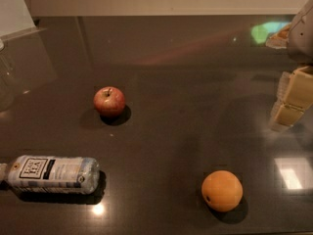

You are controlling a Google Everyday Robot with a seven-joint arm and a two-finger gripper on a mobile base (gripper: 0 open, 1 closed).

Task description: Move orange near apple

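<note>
The orange (222,190) sits on the dark glossy table (176,82) at the front right, its small dark navel spot facing left. The red apple (109,102) with a short stem stands at the left of the middle, well apart from the orange. My gripper (292,98) is at the right edge of the view, above and to the right of the orange, clear of both fruits, with its pale yellow fingers (286,114) pointing down. It holds nothing that I can see.
A plastic water bottle (51,174) with a white label lies on its side at the front left. A clear glass object (5,87) stands at the far left edge. A pale wall runs along the back of the table.
</note>
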